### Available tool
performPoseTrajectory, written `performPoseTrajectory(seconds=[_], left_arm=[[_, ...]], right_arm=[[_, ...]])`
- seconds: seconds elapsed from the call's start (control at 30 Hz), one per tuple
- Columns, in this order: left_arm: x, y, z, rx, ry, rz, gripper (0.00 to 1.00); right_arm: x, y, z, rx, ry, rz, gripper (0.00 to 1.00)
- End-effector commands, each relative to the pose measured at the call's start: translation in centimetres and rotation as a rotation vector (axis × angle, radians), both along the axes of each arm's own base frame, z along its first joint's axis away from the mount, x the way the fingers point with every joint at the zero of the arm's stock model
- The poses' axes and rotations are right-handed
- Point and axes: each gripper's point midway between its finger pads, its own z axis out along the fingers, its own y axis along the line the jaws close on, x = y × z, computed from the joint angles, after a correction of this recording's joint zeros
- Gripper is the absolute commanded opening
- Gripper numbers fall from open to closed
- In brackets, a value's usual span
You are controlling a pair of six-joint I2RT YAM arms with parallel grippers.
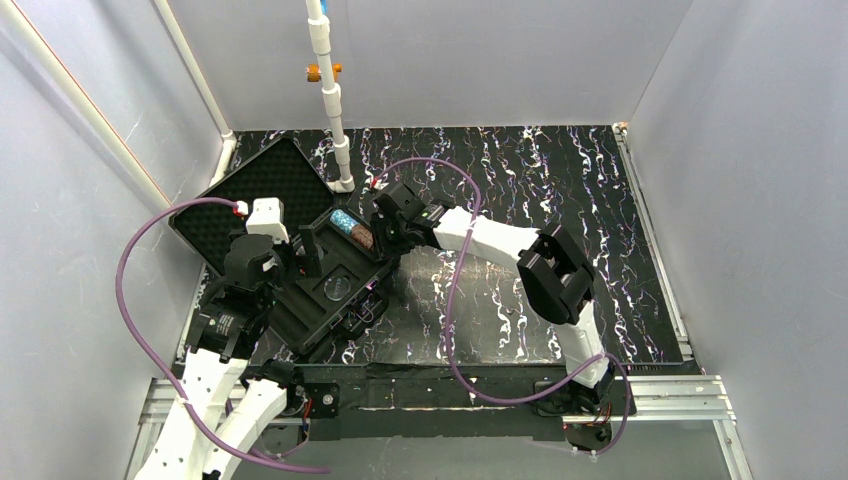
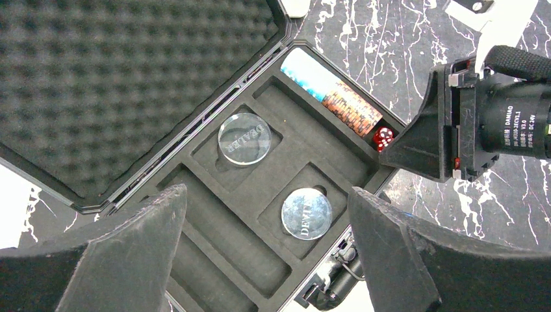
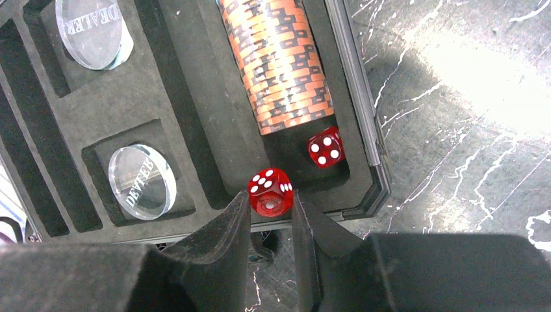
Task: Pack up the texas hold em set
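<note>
The black case [image 1: 318, 322] lies open at the left, its foam lid [image 1: 250, 190] folded back. The end slot holds a blue-white chip stack [image 2: 310, 73] and a brown chip stack [image 3: 282, 62], with one red die [image 3: 325, 147] below them. My right gripper [image 3: 271, 203] is shut on a second red die [image 3: 270, 192], held just over the slot's near end by the case rim [image 3: 354, 78]. Two clear discs [image 2: 244, 138] [image 2: 306, 213] rest in square foam pockets. My left gripper [image 2: 266, 198] hovers open above the tray, holding nothing.
Two long foam slots [image 2: 227, 240] near the left fingers hold nothing. The case latch [image 2: 328, 289] sticks out at the near edge. A white pole [image 1: 330, 90] stands behind the case. Marbled black tabletop [image 1: 560, 170] stretches to the right, grey walls around.
</note>
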Motion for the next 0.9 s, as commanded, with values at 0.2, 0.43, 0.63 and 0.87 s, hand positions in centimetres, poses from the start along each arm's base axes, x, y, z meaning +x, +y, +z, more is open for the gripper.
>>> performPoseTrajectory(seconds=[0.2, 0.43, 0.63, 0.87], left_arm=[[-0.2, 0.3, 0.5, 0.012, -0.005, 0.007, 0.93], [-0.2, 0.3, 0.5, 0.013, -0.006, 0.006, 0.93], [-0.2, 0.3, 0.5, 0.012, -0.007, 0.008, 0.93], [-0.2, 0.3, 0.5, 0.014, -0.007, 0.009, 0.93]], right_arm=[[2.3, 0.4, 1.1, -0.015, -0.069, -0.043, 0.21], [2.4, 0.3, 1.1, -0.020, -0.069, -0.044, 0.41], [2.2, 0.3, 1.2, -0.019, -0.069, -0.034, 0.55], [2.6, 0.0, 2.5, -0.018, -0.111, -0.024, 0.59]])
